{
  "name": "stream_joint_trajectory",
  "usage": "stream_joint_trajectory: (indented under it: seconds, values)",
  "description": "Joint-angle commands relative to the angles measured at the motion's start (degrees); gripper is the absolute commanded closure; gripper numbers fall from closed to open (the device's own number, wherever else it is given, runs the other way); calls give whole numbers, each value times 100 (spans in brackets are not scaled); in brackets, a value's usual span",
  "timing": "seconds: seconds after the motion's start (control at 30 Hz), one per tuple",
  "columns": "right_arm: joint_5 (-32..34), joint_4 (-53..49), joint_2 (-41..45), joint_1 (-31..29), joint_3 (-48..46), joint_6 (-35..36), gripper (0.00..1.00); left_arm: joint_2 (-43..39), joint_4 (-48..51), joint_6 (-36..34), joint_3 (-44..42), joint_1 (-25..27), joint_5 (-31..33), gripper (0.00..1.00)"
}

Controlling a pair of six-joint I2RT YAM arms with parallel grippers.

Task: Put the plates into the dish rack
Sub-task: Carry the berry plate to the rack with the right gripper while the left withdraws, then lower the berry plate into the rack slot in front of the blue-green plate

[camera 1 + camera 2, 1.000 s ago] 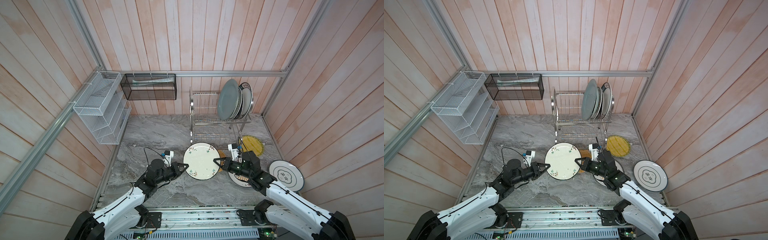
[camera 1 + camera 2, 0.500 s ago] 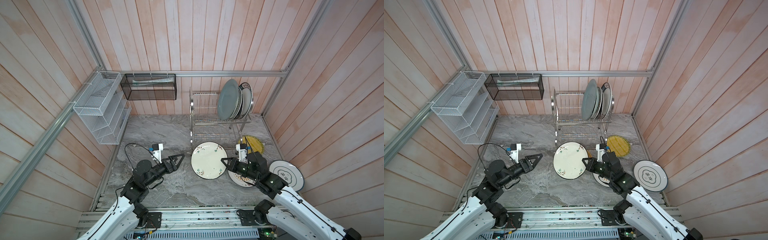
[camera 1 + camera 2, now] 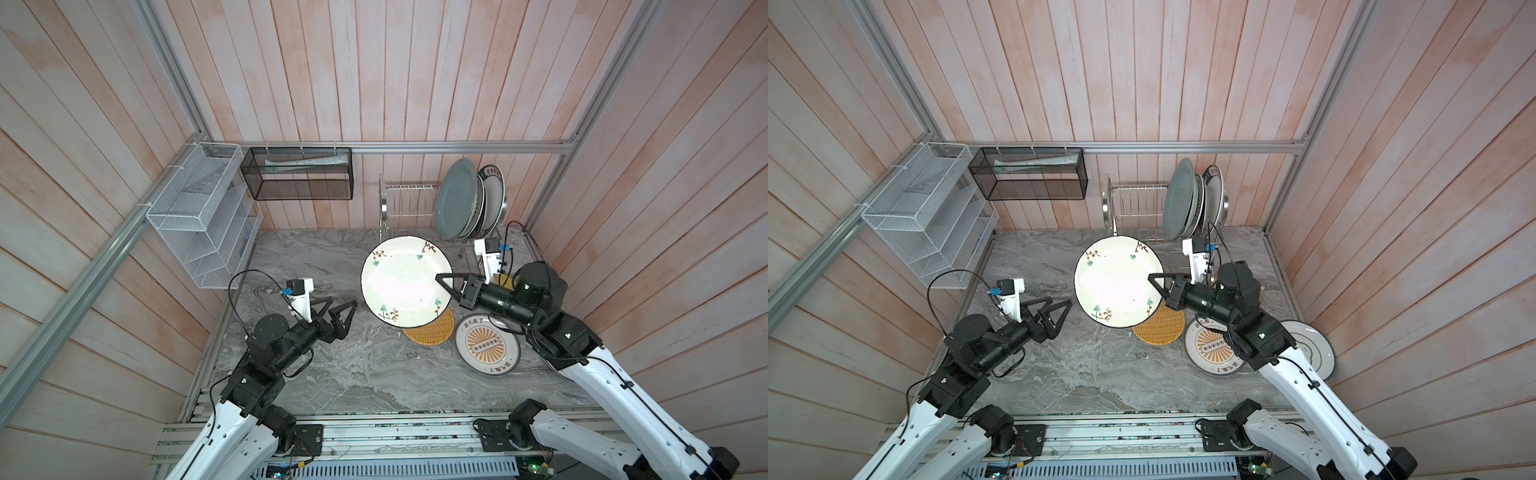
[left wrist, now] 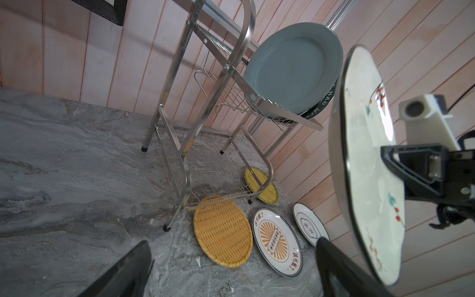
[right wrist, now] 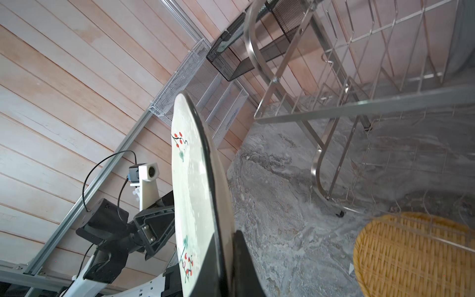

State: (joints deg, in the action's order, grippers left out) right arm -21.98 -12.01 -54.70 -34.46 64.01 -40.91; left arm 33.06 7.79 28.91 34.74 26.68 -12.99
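Note:
My right gripper (image 3: pixel 441 279) (image 3: pixel 1152 277) (image 5: pixel 226 246) is shut on the rim of a cream floral plate (image 3: pixel 405 280) (image 3: pixel 1117 282) (image 4: pixel 367 154) (image 5: pixel 190 180). It holds the plate in the air, in front of the steel dish rack (image 3: pixel 409 199) (image 3: pixel 1133 203) (image 4: pixel 231 84) (image 5: pixel 359 102). A grey-blue plate (image 3: pixel 455 199) (image 4: pixel 290 66) and others stand in the rack's upper tier. A woven plate (image 3: pixel 432 332) (image 4: pixel 221 231), a sunburst plate (image 3: pixel 486 345) (image 4: pixel 276 241) and a blue-ringed plate (image 3: pixel 1312 345) (image 4: pixel 309 226) lie flat on the counter. My left gripper (image 3: pixel 343 302) (image 3: pixel 1060 301) (image 4: pixel 232 241) is open and empty, left of the held plate.
A white mesh organizer (image 3: pixel 203 216) hangs on the left wall, and a black mesh basket (image 3: pixel 299 174) hangs on the back wall. A second yellow woven plate (image 4: pixel 262 187) lies under the rack's right end. Wooden walls close in on three sides.
My left gripper opened, let go of the floral plate and drew back to the left. The right gripper lifted the plate higher and carried it toward the rack.

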Motion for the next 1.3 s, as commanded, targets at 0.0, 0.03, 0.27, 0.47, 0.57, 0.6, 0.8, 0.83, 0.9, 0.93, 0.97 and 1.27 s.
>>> stream_joint_trajectory:
  seconds: [0.0, 0.03, 0.27, 0.47, 0.57, 0.6, 0.8, 0.83, 0.9, 0.93, 0.97, 1.27]
  values:
    - [507, 432, -228, -16, 1057, 357, 100, -218, -313, -610, -145, -13, 31, 0]
    - [753, 292, -376, -17, 1392, 437, 100, -315, -429, -651, -242, -14, 39, 0]
    - [2347, -553, -1444, -8, 3224, 1110, 100, -830, -508, -914, -406, -19, 107, 0]
    - [3532, -1022, -2217, 0, 4483, 1758, 100, -1018, 258, -1327, -262, -19, 218, 0]
    - [4098, -1299, -2614, 0, 5093, 2090, 100, -1090, 286, -1409, -371, -18, 163, 0]
    - [4306, -1356, -2739, -7, 5265, 2186, 100, -1091, 267, -1439, -363, -20, 118, 0]
    - [5299, -1592, -3397, -18, 6022, 2714, 100, -996, 213, -1559, -358, -23, -61, 0]
    - [5422, -1602, -3486, -24, 6094, 2793, 100, -987, 207, -1557, -356, -36, -110, 0]
    - [5686, -1610, -3634, -54, 6228, 2936, 100, -972, 204, -1588, -362, -33, -201, 0]
    - [5826, -1617, -3735, -81, 6315, 3014, 100, -970, 205, -1598, -360, -32, -227, 0]
    - [5921, -1614, -3799, -103, 6369, 3075, 100, -965, 204, -1614, -369, -40, -250, 0]
    - [6775, -1420, -4380, -331, 6606, 3622, 100, -823, 145, -1575, -372, -119, -459, 0]
